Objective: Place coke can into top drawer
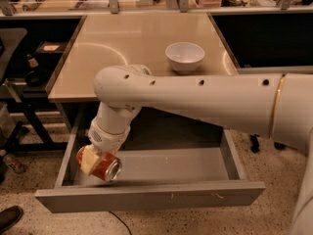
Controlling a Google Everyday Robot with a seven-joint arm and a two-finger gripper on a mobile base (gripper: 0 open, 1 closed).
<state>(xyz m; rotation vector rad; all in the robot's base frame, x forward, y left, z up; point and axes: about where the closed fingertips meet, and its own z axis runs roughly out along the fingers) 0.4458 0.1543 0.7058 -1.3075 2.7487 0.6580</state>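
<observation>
The coke can is a red-orange can with a silver end, lying tilted in my gripper. The gripper is shut on the can and holds it low inside the left part of the top drawer. The drawer is a wide grey metal one, pulled open below the beige tabletop. My white arm reaches in from the right across the drawer's back. I cannot tell whether the can touches the drawer floor.
A white bowl stands on the tabletop at the right. Dark shelving and a chair stand to the left of the table. A shoe lies on the floor at the lower left. Cluttered benches run behind the table.
</observation>
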